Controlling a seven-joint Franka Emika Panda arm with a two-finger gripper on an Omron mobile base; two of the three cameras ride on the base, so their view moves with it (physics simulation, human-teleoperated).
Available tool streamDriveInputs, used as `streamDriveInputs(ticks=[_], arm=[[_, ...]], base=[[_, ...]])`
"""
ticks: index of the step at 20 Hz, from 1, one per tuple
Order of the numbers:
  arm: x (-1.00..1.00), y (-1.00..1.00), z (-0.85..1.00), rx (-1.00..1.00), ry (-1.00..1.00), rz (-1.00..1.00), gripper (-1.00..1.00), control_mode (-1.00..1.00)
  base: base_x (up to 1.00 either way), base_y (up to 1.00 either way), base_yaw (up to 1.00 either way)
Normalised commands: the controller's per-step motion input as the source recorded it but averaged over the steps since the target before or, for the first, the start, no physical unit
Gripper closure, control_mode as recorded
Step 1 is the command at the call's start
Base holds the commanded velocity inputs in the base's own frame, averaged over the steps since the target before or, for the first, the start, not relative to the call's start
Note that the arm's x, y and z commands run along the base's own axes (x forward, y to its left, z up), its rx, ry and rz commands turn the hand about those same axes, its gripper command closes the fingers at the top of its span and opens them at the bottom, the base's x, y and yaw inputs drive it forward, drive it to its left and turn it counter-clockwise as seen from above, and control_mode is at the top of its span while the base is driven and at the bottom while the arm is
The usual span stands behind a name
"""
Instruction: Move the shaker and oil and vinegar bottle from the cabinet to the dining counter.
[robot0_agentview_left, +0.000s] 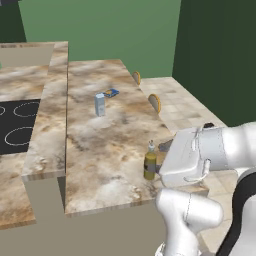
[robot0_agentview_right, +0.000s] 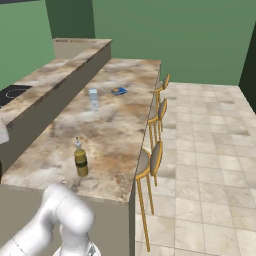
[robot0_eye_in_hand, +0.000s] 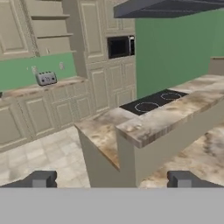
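Observation:
The olive-yellow oil and vinegar bottle (robot0_agentview_left: 149, 162) (robot0_agentview_right: 80, 159) stands upright on the dining counter (robot0_agentview_left: 105, 150) (robot0_agentview_right: 120, 125), near its front right corner. My gripper (robot0_agentview_left: 161, 157) (robot0_eye_in_hand: 111, 179) hovers well to the left of the bottle. It is open, with its two dark fingertips (robot0_eye_in_hand: 39, 179) far apart and nothing between them. In the hand view it looks past the counter's end toward the kitchen wall, where the beige upper cabinet (robot0_eye_in_hand: 49, 27) stands open with its shelves showing. The shaker is out of view.
A pale blue-grey carton (robot0_agentview_left: 100, 104) (robot0_agentview_right: 93, 99) and a small blue item (robot0_agentview_left: 111, 92) (robot0_agentview_right: 119, 90) sit further along the counter. Wooden stools (robot0_agentview_right: 152, 160) line its right side. A raised ledge (robot0_agentview_left: 47, 115) and a black cooktop (robot0_agentview_left: 17, 125) (robot0_eye_in_hand: 151, 103) lie left. A toaster (robot0_eye_in_hand: 46, 78) sits on the far worktop.

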Motion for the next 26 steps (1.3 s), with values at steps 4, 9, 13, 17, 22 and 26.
streamDriveInputs(ticks=[4,9,13,17,22,26], arm=[[0.0,0.19,-0.04,-0.06,0.02,-0.05,-1.0,-1.0],[-0.03,0.07,-0.14,-0.02,0.0,0.0,-1.0,-1.0],[-0.07,0.06,-0.13,-0.02,0.01,0.0,-1.0,1.0],[0.0,0.0,0.0,0.0,0.0,0.0,-1.0,1.0],[0.0,0.0,0.0,0.0,0.0,0.0,-1.0,1.0],[0.0,0.0,0.0,0.0,0.0,0.0,-1.0,1.0]], base=[[0.0,0.0,0.0],[0.0,0.0,0.0],[-0.37,0.37,0.0],[-0.66,0.75,0.0],[-0.72,0.81,0.05],[-0.61,0.99,0.07]])
